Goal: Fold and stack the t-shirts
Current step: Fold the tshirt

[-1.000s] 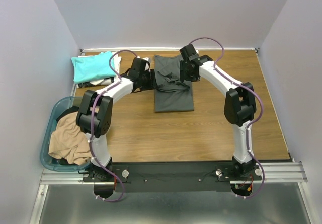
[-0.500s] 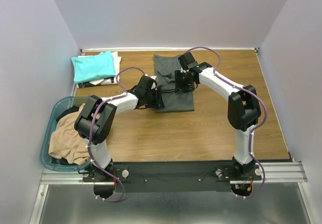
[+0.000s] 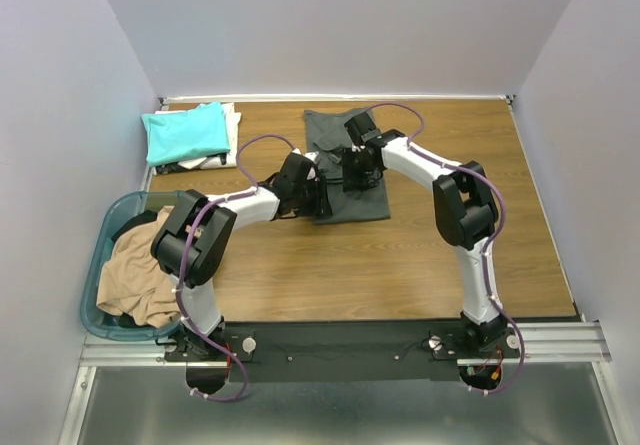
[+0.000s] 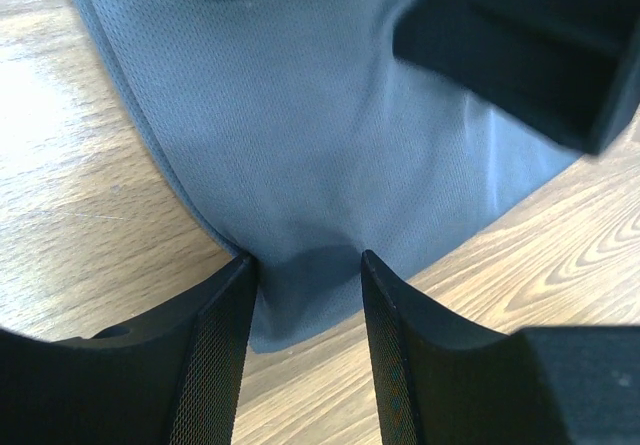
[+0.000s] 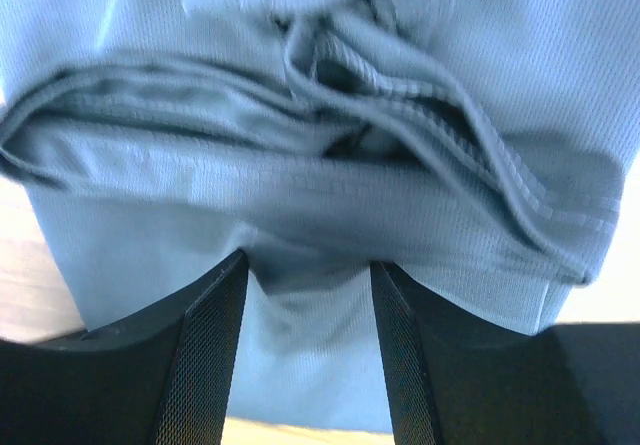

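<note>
The dark grey t-shirt (image 3: 372, 203) lies partly folded at the table's middle back. My left gripper (image 3: 318, 197) is open over its near left corner, fingers straddling the cloth in the left wrist view (image 4: 305, 265). My right gripper (image 3: 358, 177) is open on the shirt's middle, with bunched folds just beyond its fingers in the right wrist view (image 5: 308, 265). The teal t-shirt (image 3: 185, 130) lies folded on the white t-shirt (image 3: 231, 123) at the back left. The tan t-shirt (image 3: 140, 275) hangs out of the basket.
The blue-green plastic basket (image 3: 93, 275) stands at the near left, against the left arm's base, with dark cloth under the tan shirt. Walls close in the table on the left, back and right. Bare wood shows near and right of the grey shirt.
Both grippers have moved from the grey shirt's far end toward its near end. The bunched cloth has not come along with them.
</note>
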